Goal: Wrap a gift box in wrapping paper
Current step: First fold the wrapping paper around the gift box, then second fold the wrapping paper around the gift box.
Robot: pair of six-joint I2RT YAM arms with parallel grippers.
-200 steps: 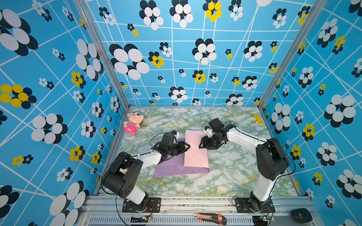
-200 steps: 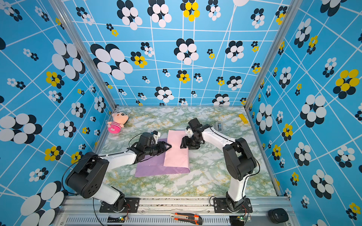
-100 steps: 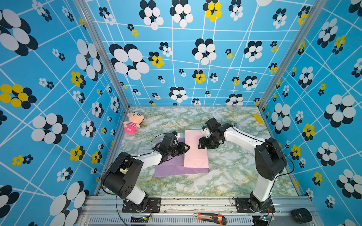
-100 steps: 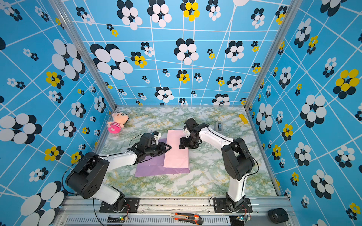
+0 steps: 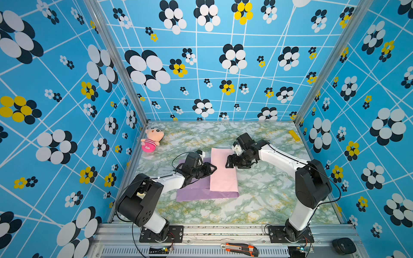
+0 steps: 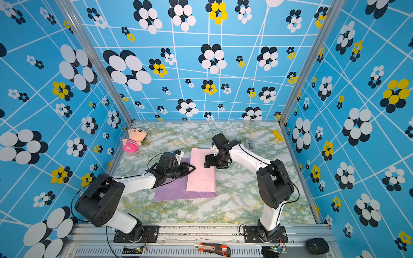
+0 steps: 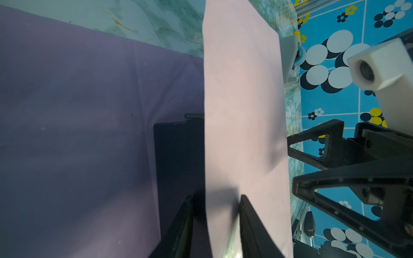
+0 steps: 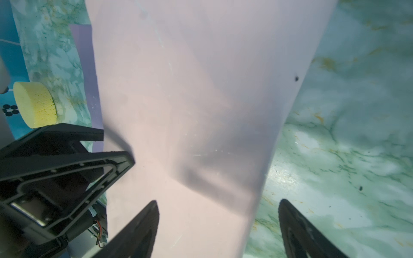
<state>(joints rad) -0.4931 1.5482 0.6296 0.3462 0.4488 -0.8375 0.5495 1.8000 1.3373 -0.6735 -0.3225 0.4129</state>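
The wrapping paper (image 5: 194, 192) lies lilac face up mid-table, with a pale pink flap (image 5: 223, 174) folded over it. The gift box (image 7: 178, 156) shows only in the left wrist view, as a black side under the flap's edge. My left gripper (image 5: 213, 169) reaches in from the left. Its jaws (image 7: 215, 214) have closed in on the flap's edge at the box's top, with one finger (image 7: 248, 223) lying on the pink face. My right gripper (image 5: 230, 162) hovers open over the flap's far right part. Its fingers (image 8: 145, 227) straddle the flap's right edge without touching it.
A pink-striped plush doll (image 5: 150, 140) lies at the back left, and a yellow block (image 5: 293, 135) at the back right. A grey tape dispenser (image 6: 249, 144) stands behind the right arm. A yellow sponge (image 8: 34, 105) sits beyond the left gripper. A box cutter (image 5: 239, 248) lies on the front rail.
My right gripper has let go of the pink flap and spread its jaws wide, rising slightly. My left jaws have narrowed onto the flap's edge.
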